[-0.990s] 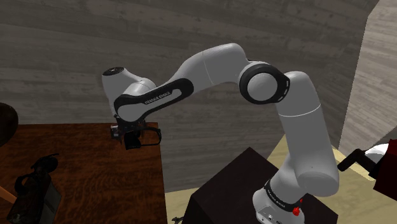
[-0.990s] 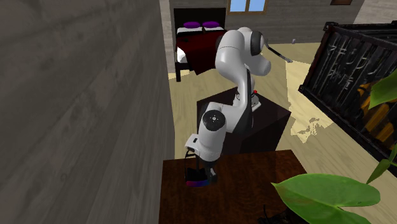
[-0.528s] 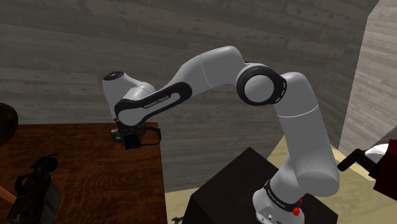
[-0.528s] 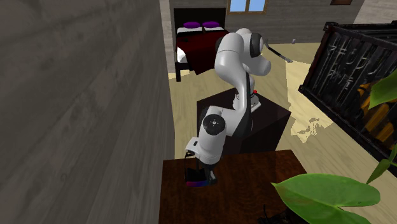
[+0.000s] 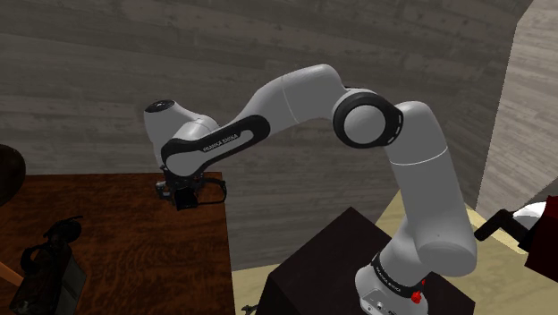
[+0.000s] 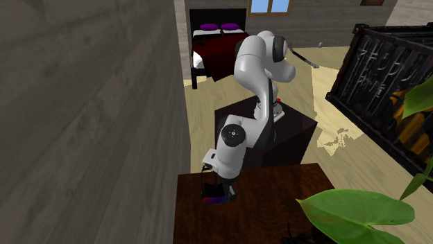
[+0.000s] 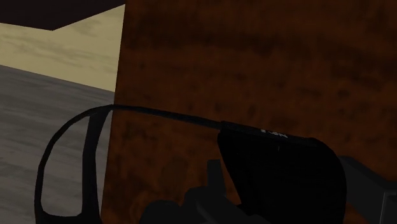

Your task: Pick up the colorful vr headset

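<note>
I cannot tell whether the jaws of the gripper (image 5: 185, 195) are spread or pinching; in the wrist view the black body of the vr headset (image 7: 280, 172) covers that spot. The gripper points down at the corner of the table (image 5: 116, 233) nearest the stand (image 5: 331, 251). The headset sits right under the gripper at that corner. From the second exterior view it glows blue, purple and pink at its lower edge. Its thin strap (image 7: 172, 114) loops out past the table's edge, in front of the grey plank wall.

Against the picture from a second ago, the forearm and elbow have shifted slightly toward the shoulder view's left, and the wrist has sunk a touch. Since half a second ago I see no change in arm, gripper or headset.

Counting: one white arm, one gripper, one headset, one dark reddish wooden table and one dark box stand. Toward the shoulder view's left, one black object (image 5: 54, 259) lies on the table, well apart from the gripper, too dim to name. One dark rounded shape (image 5: 7, 174) is cut by that edge.

Farther off in the second exterior view there is one bed (image 6: 208, 55) with two purple pillows (image 6: 208, 28), one window (image 6: 269, 5), one dark container (image 6: 375, 76) with pale markings, a grey plank wall (image 6: 83, 104) and a few green leaves (image 6: 354, 211) close to the camera.
</note>
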Motion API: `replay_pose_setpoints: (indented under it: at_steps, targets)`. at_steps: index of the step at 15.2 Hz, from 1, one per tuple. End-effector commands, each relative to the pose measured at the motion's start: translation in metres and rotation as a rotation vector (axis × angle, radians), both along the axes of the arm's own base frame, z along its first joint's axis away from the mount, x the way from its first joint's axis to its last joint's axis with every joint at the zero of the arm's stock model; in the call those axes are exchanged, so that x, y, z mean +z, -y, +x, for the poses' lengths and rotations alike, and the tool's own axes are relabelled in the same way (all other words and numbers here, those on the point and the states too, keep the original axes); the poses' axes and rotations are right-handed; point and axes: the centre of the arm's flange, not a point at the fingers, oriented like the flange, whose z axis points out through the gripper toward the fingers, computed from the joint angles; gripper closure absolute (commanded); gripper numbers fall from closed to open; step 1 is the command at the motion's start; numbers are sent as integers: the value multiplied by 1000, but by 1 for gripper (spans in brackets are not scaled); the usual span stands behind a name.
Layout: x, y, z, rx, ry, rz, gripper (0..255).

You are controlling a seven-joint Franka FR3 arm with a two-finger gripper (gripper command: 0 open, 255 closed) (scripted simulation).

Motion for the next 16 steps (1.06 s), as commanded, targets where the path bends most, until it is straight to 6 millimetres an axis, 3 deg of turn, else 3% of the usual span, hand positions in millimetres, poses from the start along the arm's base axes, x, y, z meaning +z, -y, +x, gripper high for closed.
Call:
replay_pose_setpoints:
  at_steps: [1, 14, 16]
  targets:
    - [7, 0, 0, 0, -2, -1, 255]
    - [75, 0, 0, 0, -2, -1, 255]
    - [76, 0, 0, 0, -2, -1, 255]
